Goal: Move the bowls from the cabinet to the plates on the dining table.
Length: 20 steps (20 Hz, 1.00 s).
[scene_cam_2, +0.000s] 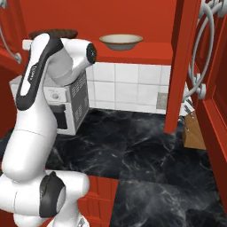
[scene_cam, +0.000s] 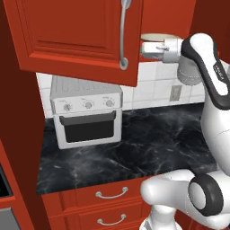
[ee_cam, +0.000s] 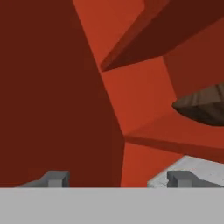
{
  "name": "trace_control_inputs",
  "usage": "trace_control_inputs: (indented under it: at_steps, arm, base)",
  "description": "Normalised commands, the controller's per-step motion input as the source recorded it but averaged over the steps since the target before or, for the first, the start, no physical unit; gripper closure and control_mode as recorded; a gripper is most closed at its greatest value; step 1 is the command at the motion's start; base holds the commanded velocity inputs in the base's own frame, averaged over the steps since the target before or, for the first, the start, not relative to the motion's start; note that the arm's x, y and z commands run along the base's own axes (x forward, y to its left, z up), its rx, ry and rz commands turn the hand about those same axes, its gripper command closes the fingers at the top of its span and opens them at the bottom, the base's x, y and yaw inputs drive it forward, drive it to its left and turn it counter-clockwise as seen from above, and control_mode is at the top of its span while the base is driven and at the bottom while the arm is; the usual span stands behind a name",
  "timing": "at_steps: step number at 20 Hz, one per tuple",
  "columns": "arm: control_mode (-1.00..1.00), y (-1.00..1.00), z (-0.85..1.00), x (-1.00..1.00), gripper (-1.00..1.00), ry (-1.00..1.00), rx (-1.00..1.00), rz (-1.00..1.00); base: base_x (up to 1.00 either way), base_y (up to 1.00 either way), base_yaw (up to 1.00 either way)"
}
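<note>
— Two bowls sit on the cabinet (scene_cam_2: 133,55) shelf: the wood bowl (scene_cam_2: 54,33) at left, the ceramic bowl (scene_cam_2: 120,42) well to its right.
— And the gripper (ee_cam: 118,178)?
— Raised to shelf height beside the wood bowl, fingers (ee_cam: 56,178) spread wide, nothing between them. The toaster oven (scene_cam: 86,112) stands below on the counter (scene_cam: 134,143), at left against the tiled wall.
</note>
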Motion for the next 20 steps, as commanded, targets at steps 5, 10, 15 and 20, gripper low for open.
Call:
trace_control_inputs:
  at_steps: [5, 10, 15, 20]
  arm:
    - [-1.00, 0.31, 0.00, -0.29, -1.00, 0.20, -0.14, 0.39]
    - [-1.00, 0.49, 0.00, -0.29, -1.00, 0.24, -0.07, 0.33]
    - [-1.00, 0.66, 0.00, -0.49, -1.00, 0.24, -0.05, 0.23]
    - [-1.00, 0.93, -0.17, -0.97, -1.00, 0.12, -0.12, 0.06]
  base:
    - [0.00, 0.00, 0.00]
    - [0.00, 0.00, 0.00]
    - [0.00, 0.00, 0.00]
    - [0.00, 0.00, 0.00]
